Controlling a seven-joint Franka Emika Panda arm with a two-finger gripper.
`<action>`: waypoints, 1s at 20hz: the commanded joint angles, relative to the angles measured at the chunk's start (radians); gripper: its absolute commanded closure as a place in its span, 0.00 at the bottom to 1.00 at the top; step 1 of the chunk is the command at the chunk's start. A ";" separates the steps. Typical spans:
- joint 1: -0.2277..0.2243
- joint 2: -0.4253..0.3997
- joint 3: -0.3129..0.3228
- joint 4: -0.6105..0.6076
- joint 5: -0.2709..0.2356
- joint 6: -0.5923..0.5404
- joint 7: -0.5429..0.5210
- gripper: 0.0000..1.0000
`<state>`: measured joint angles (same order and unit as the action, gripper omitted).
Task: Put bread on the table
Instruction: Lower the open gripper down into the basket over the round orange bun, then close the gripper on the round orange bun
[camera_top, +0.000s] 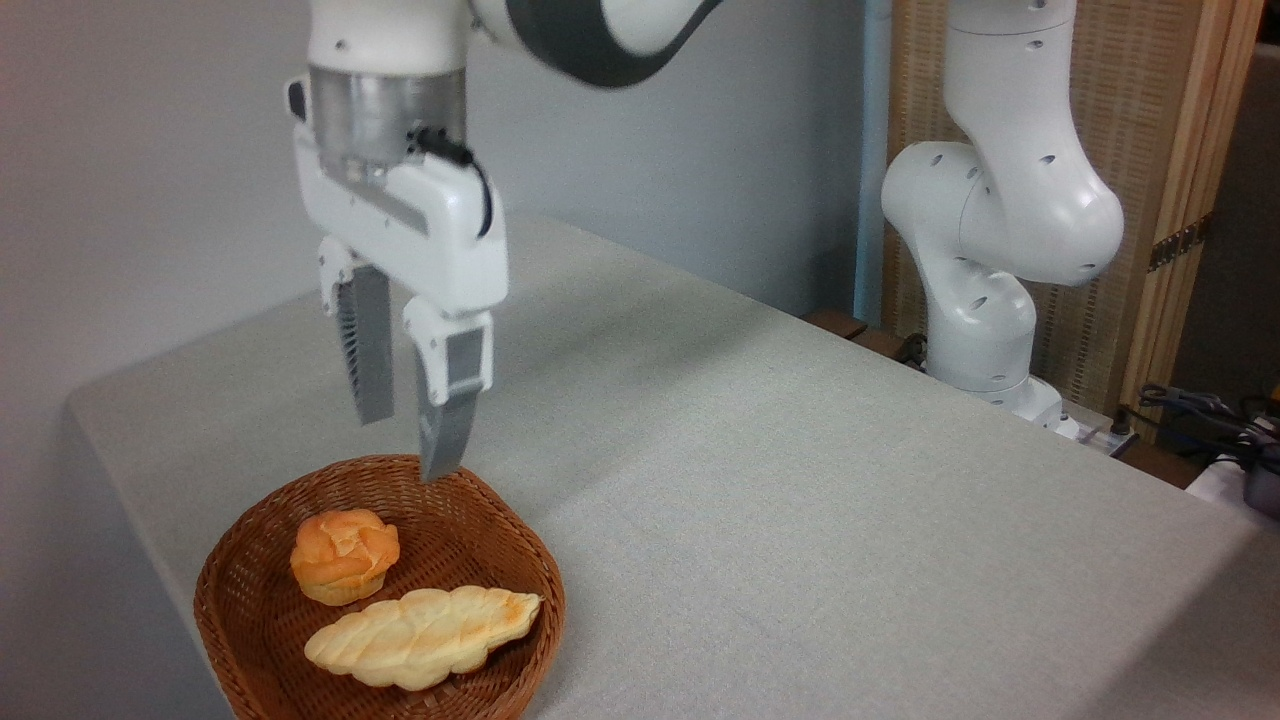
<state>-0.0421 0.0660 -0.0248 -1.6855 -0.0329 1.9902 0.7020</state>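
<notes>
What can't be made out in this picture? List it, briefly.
- Basket: its near rim is cut off by the bottom edge.
- Bread: its underside and far side are hidden by its own body.
- Braided loaf: its underside is hidden.
- Gripper: height above the basket cannot be judged from one view.
- Arm: upper links leave the top edge.

The wicker basket (250, 640) is cut off by the bottom edge, its near rim unseen. The arm (1000, 200) runs out past the top edge, and the surface (800, 480) past the right and bottom
</notes>
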 joint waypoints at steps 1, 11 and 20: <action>-0.016 0.075 -0.040 0.003 0.002 0.101 -0.015 0.00; -0.016 0.201 -0.116 -0.020 0.021 0.213 -0.001 0.00; -0.018 0.222 -0.155 -0.069 0.048 0.268 -0.015 0.51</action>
<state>-0.0630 0.2918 -0.1712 -1.7411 0.0020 2.2383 0.7015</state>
